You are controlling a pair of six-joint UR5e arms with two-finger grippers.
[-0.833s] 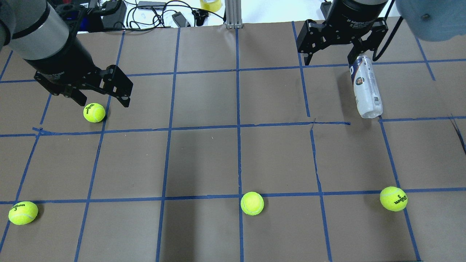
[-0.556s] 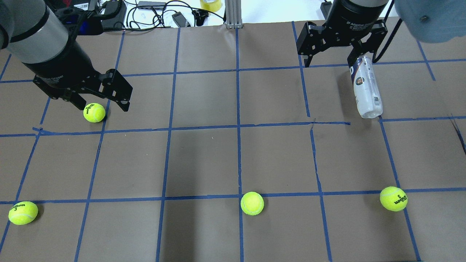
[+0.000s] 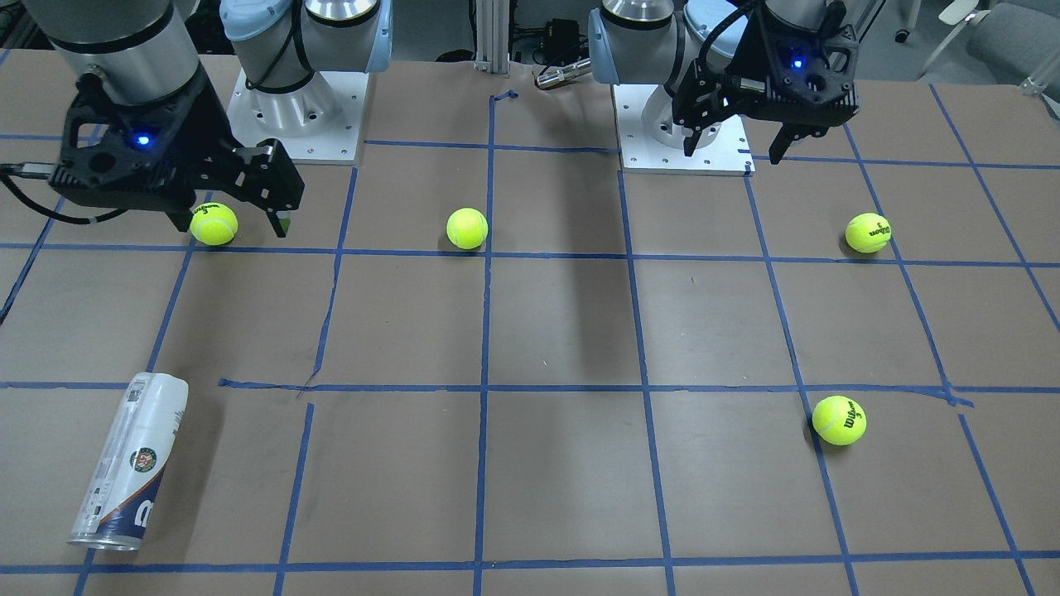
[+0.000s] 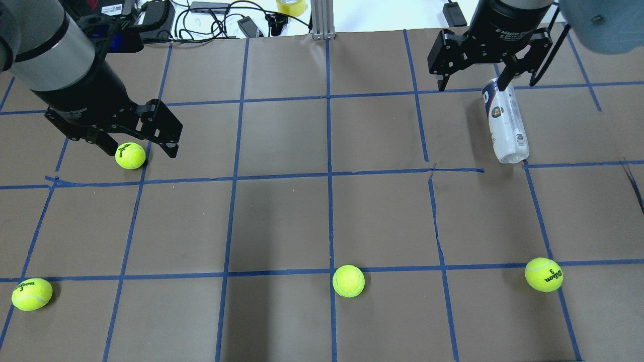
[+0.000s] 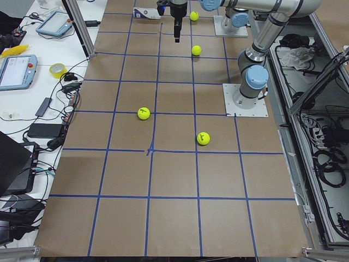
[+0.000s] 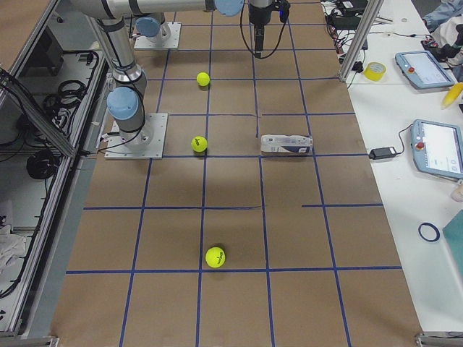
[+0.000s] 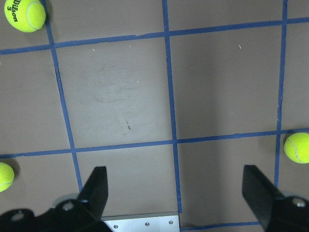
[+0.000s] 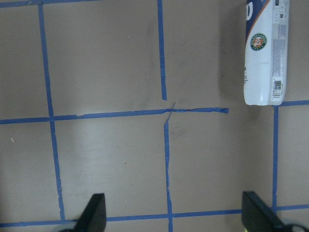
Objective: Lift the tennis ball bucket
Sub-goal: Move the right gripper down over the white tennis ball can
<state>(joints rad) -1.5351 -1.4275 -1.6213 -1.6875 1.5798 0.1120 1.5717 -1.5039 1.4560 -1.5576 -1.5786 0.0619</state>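
Note:
The tennis ball bucket (image 4: 505,123) is a clear can with a white and navy label. It lies on its side at the far right of the brown table. It also shows in the front view (image 3: 128,463) and at the upper right of the right wrist view (image 8: 265,53). My right gripper (image 4: 473,83) is open and empty. It hangs high above the table, to the left of the can's far end, apart from it. My left gripper (image 4: 140,151) is open and empty, high above the left side.
Several yellow tennis balls lie loose: one under the left gripper (image 4: 130,155), one near left (image 4: 31,294), one near centre (image 4: 348,281), one near right (image 4: 544,274). Cables and a tape roll (image 4: 292,6) lie beyond the far edge. A metal post (image 4: 322,20) stands there.
My right gripper has shifted to the right, nearer over the can's far end, still open. My left gripper has drifted slightly. The can and balls have not moved.

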